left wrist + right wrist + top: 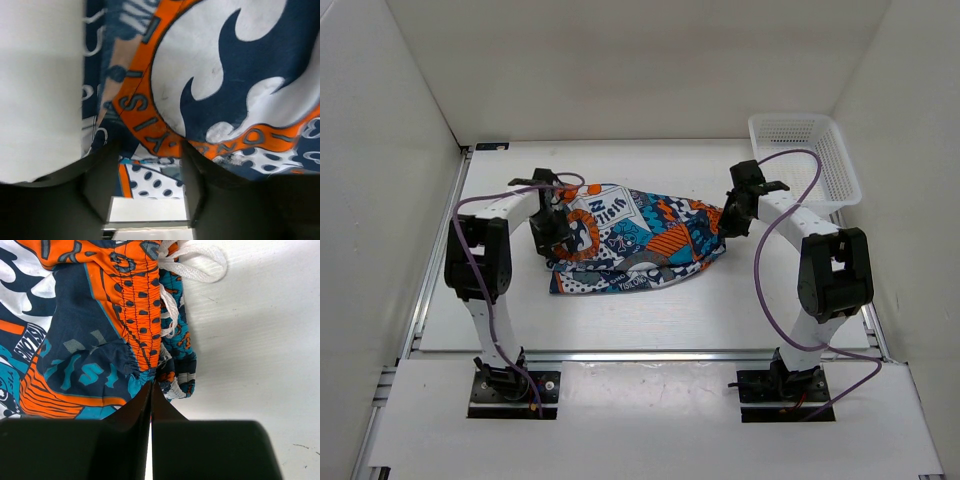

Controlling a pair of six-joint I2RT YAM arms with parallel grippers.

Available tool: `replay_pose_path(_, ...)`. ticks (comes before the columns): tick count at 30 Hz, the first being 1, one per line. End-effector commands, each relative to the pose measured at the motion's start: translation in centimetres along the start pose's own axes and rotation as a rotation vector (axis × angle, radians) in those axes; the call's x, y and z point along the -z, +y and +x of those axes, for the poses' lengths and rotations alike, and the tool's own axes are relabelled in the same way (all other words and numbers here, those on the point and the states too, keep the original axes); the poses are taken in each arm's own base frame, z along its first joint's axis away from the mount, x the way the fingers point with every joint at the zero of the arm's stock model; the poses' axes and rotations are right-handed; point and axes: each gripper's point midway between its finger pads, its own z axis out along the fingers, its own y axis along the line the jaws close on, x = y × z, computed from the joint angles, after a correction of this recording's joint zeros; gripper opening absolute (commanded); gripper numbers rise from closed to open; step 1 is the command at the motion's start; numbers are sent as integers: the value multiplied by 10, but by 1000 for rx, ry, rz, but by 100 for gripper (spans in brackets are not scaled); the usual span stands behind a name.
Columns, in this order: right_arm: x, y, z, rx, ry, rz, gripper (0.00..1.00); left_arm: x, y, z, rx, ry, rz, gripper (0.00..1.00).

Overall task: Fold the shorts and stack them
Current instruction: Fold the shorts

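- The left gripper [552, 228] sits low over the left end of the cloth. In its wrist view the two dark fingers [97, 185] stand apart, with spotted fabric and a strip of table showing in the gap. The jaws are open and, as far as I can see, pinch nothing.
- The soft shorts with a comic patchwork print in teal, orange, navy and white [640, 240] lie in the middle of the white table [620, 330], between the two arms. They are wide at the left and narrow to a point at the right. A second layer peeks out along the near edge.
- The right gripper [728, 222] meets that pointed right end. Its wrist view shows the jaws closed flat together [151, 410], their tips at the gathered orange waistband, which bunches there. I judge it to be pinching the shorts. The white drawstring [195, 265] lies loose on the table just beyond.
- The white plastic mesh basket [790, 118] stands at the far right corner, well apart from the cloth.
- Progress, as a judgement: the shorts look doubled over once, but unevenly, so the fold is rough and unfinished.
- What is left: squaring the edges, any further fold, and the stacking. No folded pile shows anywhere.
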Motion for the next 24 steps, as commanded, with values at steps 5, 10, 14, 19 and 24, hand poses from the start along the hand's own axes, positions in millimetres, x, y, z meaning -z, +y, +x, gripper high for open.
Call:
replay_pose_path(5, 17, 7, -12, 19, -41, -26, 1, -7, -4, -2, -21, 11, 2, 27)
replay_pose_path(10, 17, 7, -12, 19, -41, -26, 1, 0, -4, -5, -32, -11, 2, 10)
replay_pose_path(14, 20, 8, -13, 20, -49, -31, 1, 10, -1, -8, -33, -43, -11, 10)
replay_pose_path(19, 23, 7, -12, 20, -49, -31, 1, 30, 11, -17, 11, -117, -65, 16)
replay_pose_path(24, 23, 7, -12, 20, -49, -31, 1, 17, 22, -23, 10, -105, -119, 73)
